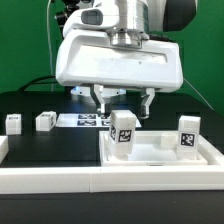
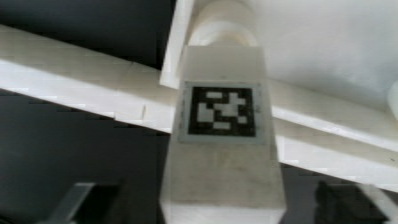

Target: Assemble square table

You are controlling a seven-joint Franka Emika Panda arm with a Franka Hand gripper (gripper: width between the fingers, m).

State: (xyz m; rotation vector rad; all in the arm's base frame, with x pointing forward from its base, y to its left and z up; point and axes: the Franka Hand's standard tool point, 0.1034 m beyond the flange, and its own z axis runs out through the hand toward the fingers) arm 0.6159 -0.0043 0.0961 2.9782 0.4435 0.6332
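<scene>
You see the square table top [image 1: 160,150] at the lower right of the frame; the gripper [image 1: 122,100] hangs above it at centre, jaws wide apart, holding nothing; the near leg [image 1: 123,132] stands upright under it; the far leg [image 1: 188,134] stands at the right; two loose legs [image 1: 45,121] lie at middle left.

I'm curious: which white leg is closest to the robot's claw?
The leg standing on the tabletop directly under the gripper; the other three sit farther aside.
</scene>
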